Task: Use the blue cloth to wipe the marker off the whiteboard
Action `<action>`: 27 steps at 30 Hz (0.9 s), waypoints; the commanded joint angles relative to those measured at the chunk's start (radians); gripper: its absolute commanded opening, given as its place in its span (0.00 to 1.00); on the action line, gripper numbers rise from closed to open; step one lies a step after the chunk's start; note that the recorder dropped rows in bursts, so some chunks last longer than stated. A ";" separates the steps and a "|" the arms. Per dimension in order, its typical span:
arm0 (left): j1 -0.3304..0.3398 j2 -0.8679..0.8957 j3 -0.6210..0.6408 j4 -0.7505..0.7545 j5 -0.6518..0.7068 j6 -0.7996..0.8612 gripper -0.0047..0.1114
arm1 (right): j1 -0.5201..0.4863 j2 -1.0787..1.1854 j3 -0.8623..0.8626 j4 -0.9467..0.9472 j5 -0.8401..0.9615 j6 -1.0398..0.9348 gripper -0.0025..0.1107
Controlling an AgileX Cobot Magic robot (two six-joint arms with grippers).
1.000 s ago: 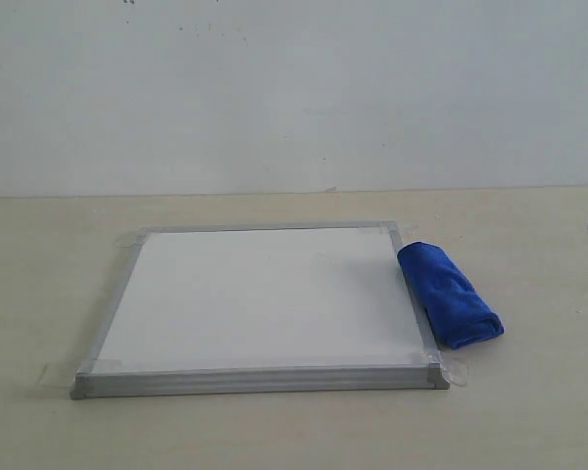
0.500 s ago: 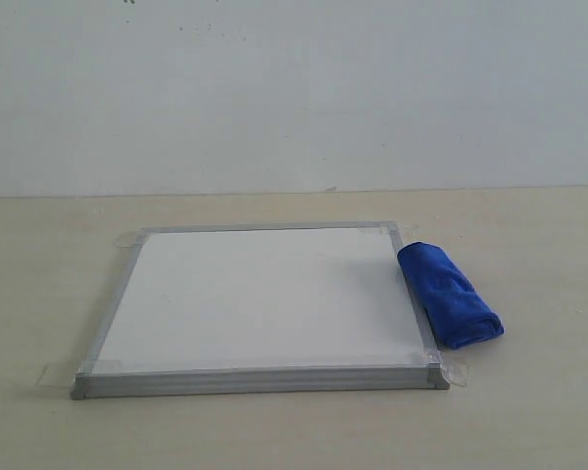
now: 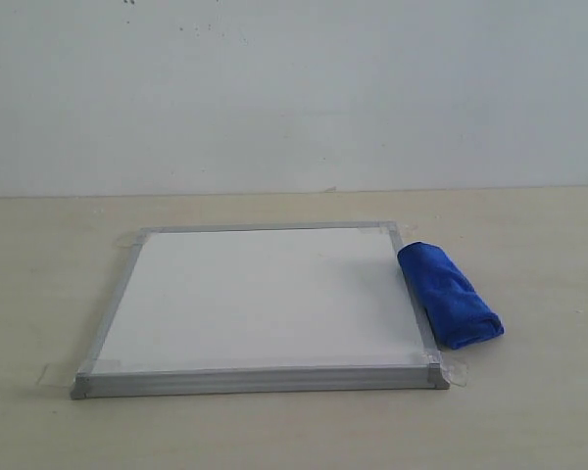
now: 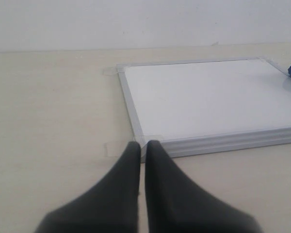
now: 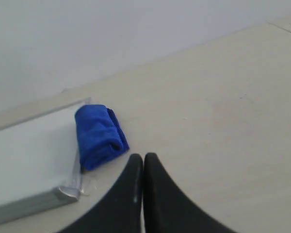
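The dark shape that poked in at the right edge of the exterior view a second ago has gone; the whiteboard (image 3: 265, 299) and blue cloth (image 3: 449, 296) lie where they were on the worktop (image 3: 529, 411). The left fingers (image 4: 134, 151) are pressed together, empty, with the board's taped corner just beyond their tips. The right fingers (image 5: 136, 165) are also together and empty. The cloth lies a little ahead of them, rolled up against the board's frame.
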 commanded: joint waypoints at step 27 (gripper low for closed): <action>0.000 -0.002 -0.002 -0.010 -0.006 0.001 0.07 | 0.030 -0.005 0.002 -0.012 0.048 -0.334 0.02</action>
